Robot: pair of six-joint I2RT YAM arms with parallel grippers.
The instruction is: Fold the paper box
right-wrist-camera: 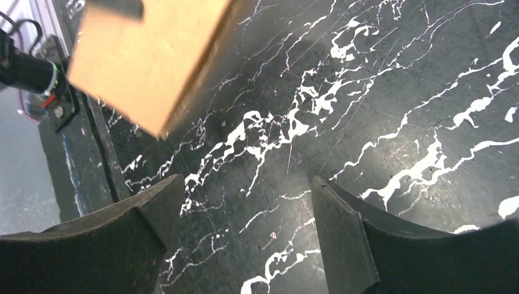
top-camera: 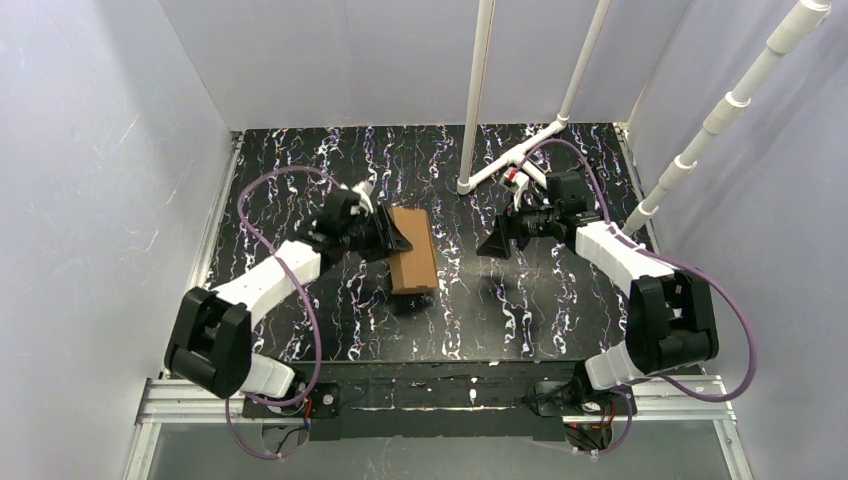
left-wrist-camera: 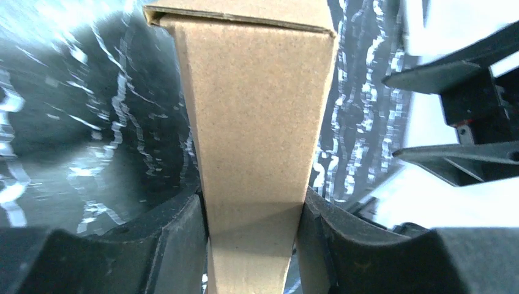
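Note:
The paper box (top-camera: 412, 250) is a closed, flat brown cardboard box near the middle of the black marbled table (top-camera: 470, 320). My left gripper (top-camera: 388, 233) is shut on its left end. In the left wrist view the box (left-wrist-camera: 257, 110) runs away from the camera, and both fingers (left-wrist-camera: 183, 245) press on its broad faces around the left gripper (left-wrist-camera: 254, 211). My right gripper (top-camera: 492, 243) hangs open to the right of the box, apart from it. In the right wrist view the right gripper (right-wrist-camera: 245, 196) has only tabletop between its fingers, and the box (right-wrist-camera: 144, 61) lies at the upper left.
White pipes (top-camera: 478, 100) rise from the back of the table, with a base (top-camera: 466, 186) behind the box. More slanted pipes (top-camera: 720, 110) stand at the back right. Pale walls close in three sides. The right gripper's fingers (left-wrist-camera: 453, 153) show beyond the box.

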